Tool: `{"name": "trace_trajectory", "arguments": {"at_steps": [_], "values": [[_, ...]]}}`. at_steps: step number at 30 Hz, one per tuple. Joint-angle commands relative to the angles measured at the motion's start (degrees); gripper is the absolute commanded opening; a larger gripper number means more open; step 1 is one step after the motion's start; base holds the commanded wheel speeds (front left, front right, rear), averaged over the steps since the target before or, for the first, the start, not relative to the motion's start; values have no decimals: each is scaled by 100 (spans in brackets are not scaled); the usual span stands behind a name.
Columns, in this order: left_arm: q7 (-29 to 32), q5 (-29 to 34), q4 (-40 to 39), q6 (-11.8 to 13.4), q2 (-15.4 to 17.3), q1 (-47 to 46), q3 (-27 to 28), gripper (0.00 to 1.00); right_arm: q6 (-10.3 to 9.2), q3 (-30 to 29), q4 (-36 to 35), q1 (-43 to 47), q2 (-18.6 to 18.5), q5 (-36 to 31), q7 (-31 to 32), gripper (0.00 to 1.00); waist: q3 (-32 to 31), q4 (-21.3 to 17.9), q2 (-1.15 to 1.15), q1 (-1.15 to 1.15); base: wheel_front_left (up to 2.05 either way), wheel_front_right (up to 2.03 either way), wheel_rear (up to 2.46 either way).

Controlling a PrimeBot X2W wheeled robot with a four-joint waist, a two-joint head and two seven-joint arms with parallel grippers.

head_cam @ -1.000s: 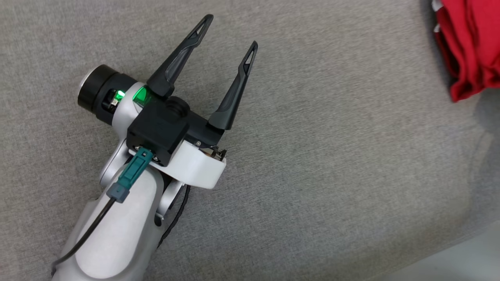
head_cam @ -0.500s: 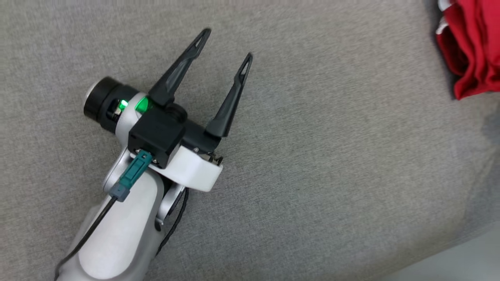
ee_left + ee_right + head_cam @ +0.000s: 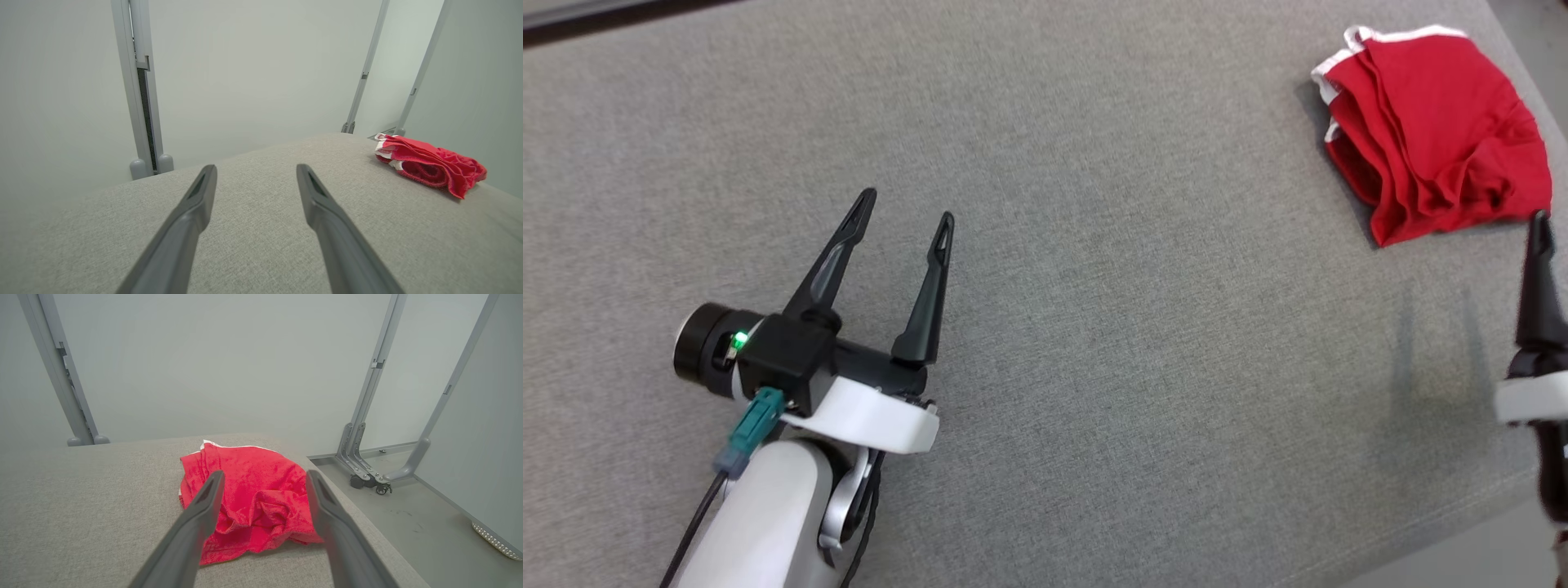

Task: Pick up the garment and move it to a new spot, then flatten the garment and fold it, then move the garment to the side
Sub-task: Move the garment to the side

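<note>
The grey padded surface (image 3: 1135,367) carries the bunched red garment (image 3: 1437,135) near its edge. The right gripper (image 3: 264,477) is just short of the garment, fingers spread, empty. The left gripper (image 3: 907,207) is well apart from the garment, likewise spread and empty.

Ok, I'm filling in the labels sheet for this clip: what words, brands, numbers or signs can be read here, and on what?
None: no word, label, brand, number or sign can be read.
red garment: plain red with white trim, no print or tag visible.
left tool and right tool: plain dark, no markings visible.
grey padded surface: bare fabric, no writing.
</note>
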Motion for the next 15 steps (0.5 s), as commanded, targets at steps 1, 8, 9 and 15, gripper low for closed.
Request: {"name": "trace_trajectory", "arguments": {"at_steps": [1, 8, 9, 15], "values": [[-40, -67, 14, 60, 33, 116, 66, 100, -13, 20, -140, 146, 97, -92, -2, 100, -249, 106, 0, 0, 0, 0, 0], [-196, -310, 108, 274, 7, 510, 354, 100, -12, 306, -863, 634, 560, -533, 18, 100, -682, 552, 0, 0, 0, 0, 0], [-217, -350, 126, 296, -8, 569, 392, 100, -13, 317, -952, 679, 595, -598, 36, 100, -741, 641, 0, 0, 0, 0, 0], [-317, -515, 287, 410, -39, 921, 607, 100, -11, 386, -1350, 1003, 759, -760, 280, 100, -1149, 1266, 0, 0, 0, 0, 0]]}}
